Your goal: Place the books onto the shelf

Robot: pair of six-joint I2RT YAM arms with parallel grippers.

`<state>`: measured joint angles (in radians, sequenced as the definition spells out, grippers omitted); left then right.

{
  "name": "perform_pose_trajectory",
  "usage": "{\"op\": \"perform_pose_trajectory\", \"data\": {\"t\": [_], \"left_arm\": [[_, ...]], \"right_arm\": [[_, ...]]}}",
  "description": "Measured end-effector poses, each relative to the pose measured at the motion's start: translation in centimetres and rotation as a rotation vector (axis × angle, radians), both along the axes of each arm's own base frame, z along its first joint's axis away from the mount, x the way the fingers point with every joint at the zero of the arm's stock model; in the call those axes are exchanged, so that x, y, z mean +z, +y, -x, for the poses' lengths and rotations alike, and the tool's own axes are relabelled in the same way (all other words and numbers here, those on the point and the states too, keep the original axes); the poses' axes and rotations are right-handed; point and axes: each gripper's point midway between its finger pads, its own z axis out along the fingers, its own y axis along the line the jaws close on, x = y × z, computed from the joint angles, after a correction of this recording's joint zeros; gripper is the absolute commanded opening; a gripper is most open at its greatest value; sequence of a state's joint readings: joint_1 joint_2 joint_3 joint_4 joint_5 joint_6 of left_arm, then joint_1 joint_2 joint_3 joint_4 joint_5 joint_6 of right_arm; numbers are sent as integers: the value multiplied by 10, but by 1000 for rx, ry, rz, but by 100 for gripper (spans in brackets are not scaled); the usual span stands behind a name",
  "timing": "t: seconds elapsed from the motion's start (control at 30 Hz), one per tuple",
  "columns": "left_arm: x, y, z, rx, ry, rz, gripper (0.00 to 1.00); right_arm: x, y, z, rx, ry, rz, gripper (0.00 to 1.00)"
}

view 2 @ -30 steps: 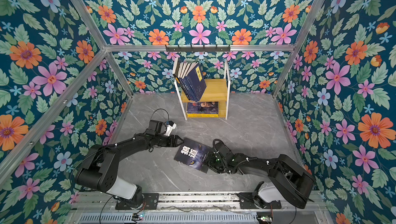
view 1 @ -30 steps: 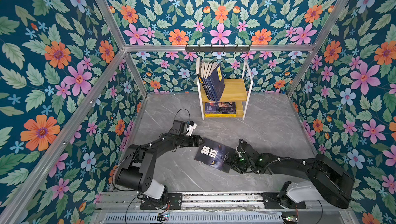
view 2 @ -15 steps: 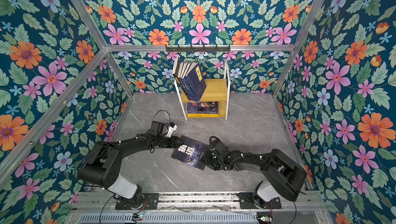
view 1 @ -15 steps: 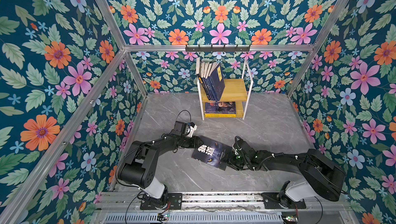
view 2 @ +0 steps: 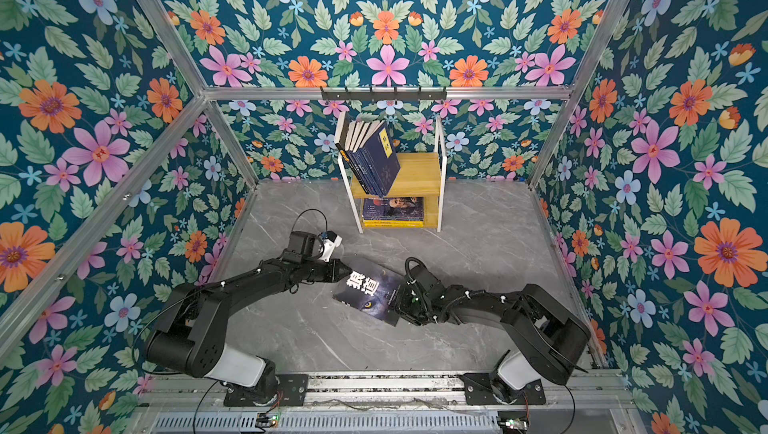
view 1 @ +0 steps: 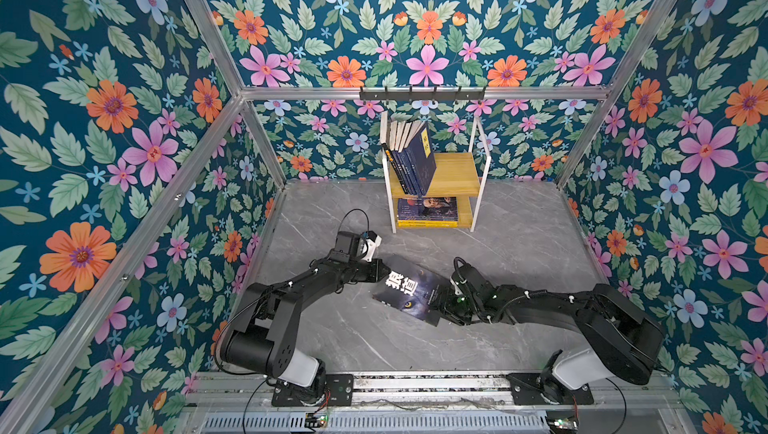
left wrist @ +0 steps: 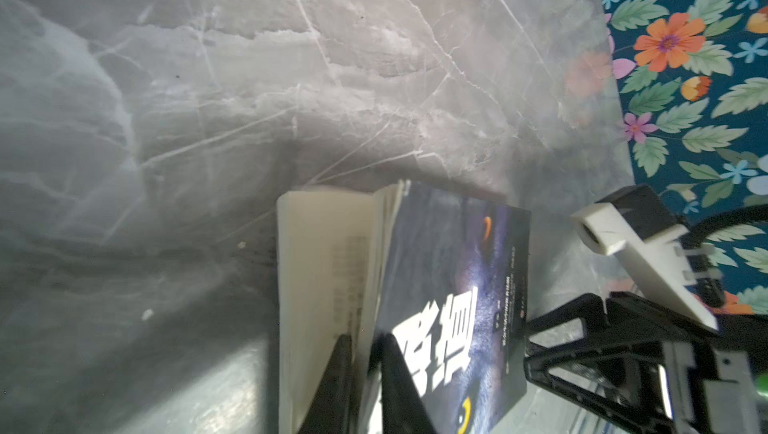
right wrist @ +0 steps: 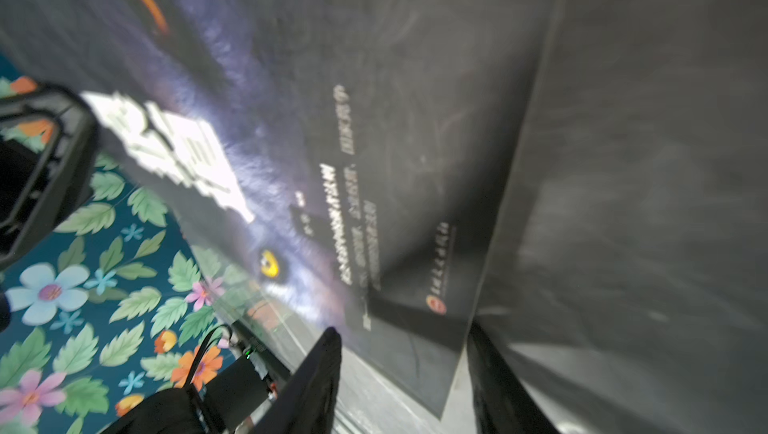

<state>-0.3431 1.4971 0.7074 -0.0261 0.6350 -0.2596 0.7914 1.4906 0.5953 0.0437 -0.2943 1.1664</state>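
- wolf book sits tilted mid-counter, nearer the front edge, cover up
- left claw is closed tight on the book's edge by the title; in the left wrist view its fingers pinch only the cover and a few leaves, and the other pages fan loose; a deeper bite on the whole block would likely be safer
- right claw stands part open around the opposite corner; whether it presses, I cannot tell; it should clamp before any lift
- raise both ends in step, lest the cover tear
- shelf stands at the back edge; navy books lean at its upper board's left; the bare right half looks the easiest slot
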Motion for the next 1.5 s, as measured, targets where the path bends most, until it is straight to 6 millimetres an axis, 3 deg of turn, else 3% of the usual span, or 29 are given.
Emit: {"op": "perform_pose_trajectory", "data": {"t": [0.03,0.23,0.4,0.67,0.83,0.93,1.13,1.5], "left_arm": [[1,-1,1,-5,1,4,0],[5,-3,4,-16,2,18,0],[8,-3,3,-14,6,18,0],[12,-2,0,-7,4,19,0],[11,-2,-1,-7,8,18,0],[13,-3,-1,-8,11,23,0],[16,-3,-3,-8,10,27,0],[22,3,-8,10,1,43,0]], "right_arm": [[0,-3,0,-5,-2,11,50],[0,-17,2,-13,-14,58,52],[3,-35,9,-13,-29,126,63],[35,-68,15,19,-190,224,71],[78,-66,10,121,-422,281,71],[91,-72,5,152,-523,334,71],[95,-75,-2,246,-663,416,71],[115,-55,-21,386,-870,529,74]]}}
